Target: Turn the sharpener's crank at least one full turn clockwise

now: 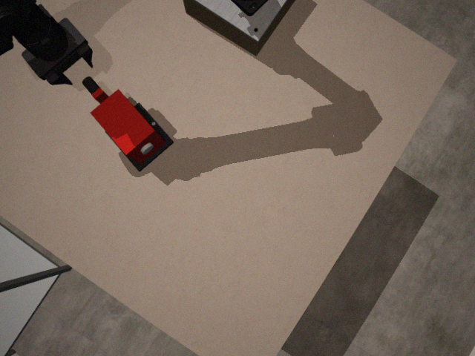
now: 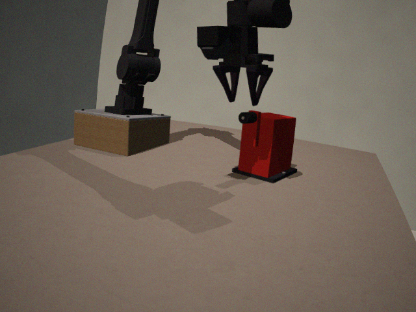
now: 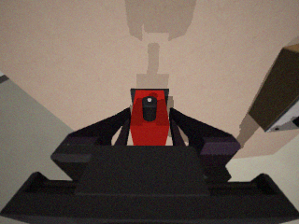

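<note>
A red box-shaped sharpener [image 1: 126, 124] [image 2: 268, 147] [image 3: 149, 132] stands on a black base plate on the table. Its crank arm runs up one side and ends in a black cylindrical handle [image 1: 89, 84] [image 2: 246, 117] [image 3: 149, 110] at the top corner. My gripper [image 1: 78, 73] [image 2: 242, 97] [image 3: 149, 111] is half open and empty. It hangs a short way above the handle, fingers pointing down. In the wrist view the handle lies centred between the two fingers.
The arm's base stands on a wooden block [image 2: 121, 131] [image 1: 234, 23] [image 3: 280, 93] at the table's back. The tan table [image 1: 249, 214] ends at an edge well away from the sharpener in the top view. A white panel [image 1: 18, 268] lies off the table.
</note>
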Robot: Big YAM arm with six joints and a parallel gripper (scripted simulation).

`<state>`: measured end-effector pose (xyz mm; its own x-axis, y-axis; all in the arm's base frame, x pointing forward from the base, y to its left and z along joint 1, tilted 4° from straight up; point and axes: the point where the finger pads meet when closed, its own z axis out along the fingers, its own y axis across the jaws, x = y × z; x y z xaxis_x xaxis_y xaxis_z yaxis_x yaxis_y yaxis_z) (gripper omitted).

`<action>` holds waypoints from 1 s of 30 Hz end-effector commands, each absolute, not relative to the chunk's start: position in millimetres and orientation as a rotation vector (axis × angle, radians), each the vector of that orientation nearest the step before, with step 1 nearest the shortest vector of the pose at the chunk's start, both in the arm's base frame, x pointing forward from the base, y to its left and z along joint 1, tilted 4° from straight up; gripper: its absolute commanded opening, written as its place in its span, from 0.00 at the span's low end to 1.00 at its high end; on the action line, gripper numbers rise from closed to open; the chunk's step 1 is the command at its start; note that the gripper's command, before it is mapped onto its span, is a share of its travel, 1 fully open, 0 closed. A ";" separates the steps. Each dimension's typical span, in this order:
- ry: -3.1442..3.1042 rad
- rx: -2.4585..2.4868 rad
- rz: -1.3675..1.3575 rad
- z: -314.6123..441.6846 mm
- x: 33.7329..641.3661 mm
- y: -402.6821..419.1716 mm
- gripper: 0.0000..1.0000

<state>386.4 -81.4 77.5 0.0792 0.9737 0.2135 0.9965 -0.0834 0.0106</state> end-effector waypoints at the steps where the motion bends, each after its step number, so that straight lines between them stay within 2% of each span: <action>1: -2.050 -2.220 -0.277 87.3 399.2 -82.9 0.51; 26: -2.050 -2.220 -0.277 87.0 399.1 -82.0 0.51; 30: -2.029 -2.203 -0.246 66.0 390.7 -74.2 0.51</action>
<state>388.6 -80.2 74.2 0.0788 0.9742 0.2113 0.9962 -0.0848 0.0198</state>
